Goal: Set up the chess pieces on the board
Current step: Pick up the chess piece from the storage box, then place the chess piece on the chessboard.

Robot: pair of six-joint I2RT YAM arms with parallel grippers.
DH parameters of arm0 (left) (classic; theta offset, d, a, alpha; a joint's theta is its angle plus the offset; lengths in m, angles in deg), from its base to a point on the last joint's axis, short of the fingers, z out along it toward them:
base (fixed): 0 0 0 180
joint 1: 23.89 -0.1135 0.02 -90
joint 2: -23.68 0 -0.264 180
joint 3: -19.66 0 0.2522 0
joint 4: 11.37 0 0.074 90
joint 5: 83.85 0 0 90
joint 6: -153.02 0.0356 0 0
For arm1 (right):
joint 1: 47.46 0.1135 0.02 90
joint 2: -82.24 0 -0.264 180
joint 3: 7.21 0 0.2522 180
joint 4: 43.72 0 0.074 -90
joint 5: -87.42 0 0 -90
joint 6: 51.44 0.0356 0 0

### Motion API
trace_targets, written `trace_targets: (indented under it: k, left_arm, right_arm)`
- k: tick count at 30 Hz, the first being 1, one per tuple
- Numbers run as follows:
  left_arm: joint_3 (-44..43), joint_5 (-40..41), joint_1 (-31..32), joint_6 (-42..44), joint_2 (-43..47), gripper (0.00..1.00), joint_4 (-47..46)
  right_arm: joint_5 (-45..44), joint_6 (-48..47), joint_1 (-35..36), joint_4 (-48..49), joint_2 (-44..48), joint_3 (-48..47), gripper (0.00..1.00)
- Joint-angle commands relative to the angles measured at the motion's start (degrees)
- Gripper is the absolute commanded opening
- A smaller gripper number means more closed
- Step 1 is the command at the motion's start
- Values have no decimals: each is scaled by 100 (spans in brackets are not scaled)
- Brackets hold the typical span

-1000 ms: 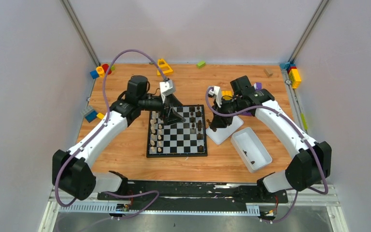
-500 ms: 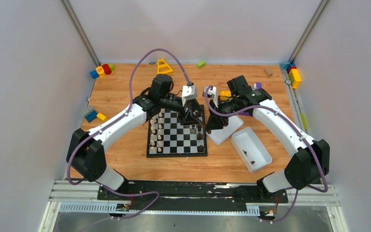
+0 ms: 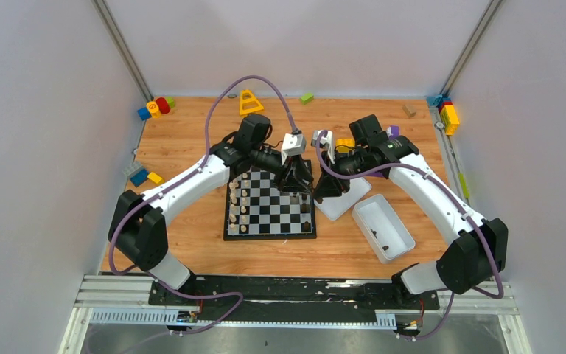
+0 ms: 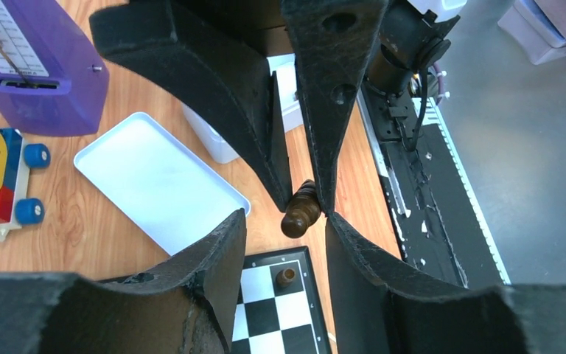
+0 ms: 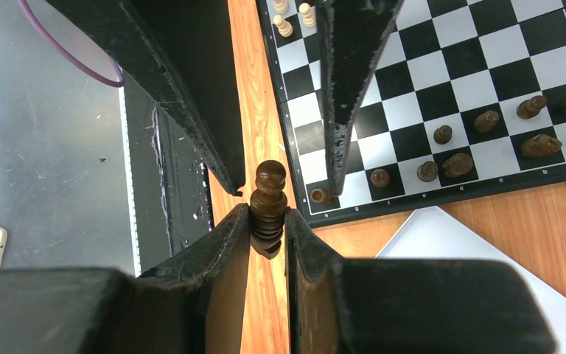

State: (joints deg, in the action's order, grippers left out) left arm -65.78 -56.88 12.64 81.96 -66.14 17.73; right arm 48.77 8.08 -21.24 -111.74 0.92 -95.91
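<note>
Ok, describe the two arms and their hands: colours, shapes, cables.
The left arm and right arm match: white links, chunky black joints. A purple cable loops along each. The left hand and right hand each have two black, rough-textured, wedge-shaped fingers, with a white block at the wrist.

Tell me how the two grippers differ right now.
The right gripper is shut on the dark chess piece; the left gripper is half open and closing. The right gripper touches the piece; the left gripper only flanks its head, clear of it. Both are black-fingered.
</note>
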Motion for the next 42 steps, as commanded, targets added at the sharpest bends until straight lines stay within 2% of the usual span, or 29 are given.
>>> trace_targets:
  k: [1, 6, 19, 26, 35, 42]
  left_arm:
    - [-335, -262, 67, 182, -19, 50, 128]
    - [-371, -294, 83, 162, -33, 46, 156]
    - [-423, -272, 94, 232, -70, 27, 312]
    - [-462, -52, 85, 353, 58, 0, 498]
    - [-6, 495, -294, 344, 883, 0, 241]
    - [528, 2030, -252, 1200, 1105, 0, 636]
  right_arm:
    - [108, 14, 33, 210, 155, -43, 7]
    - [79, 7, 33, 206, 126, -10, 7]
    - [49, 33, 31, 214, 134, -39, 6]
    - [-241, 69, 28, 243, 186, 98, 6]
    - [-727, 167, -116, 444, 585, 815, 4]
    - [-995, 368, -574, 714, 904, 1213, 3]
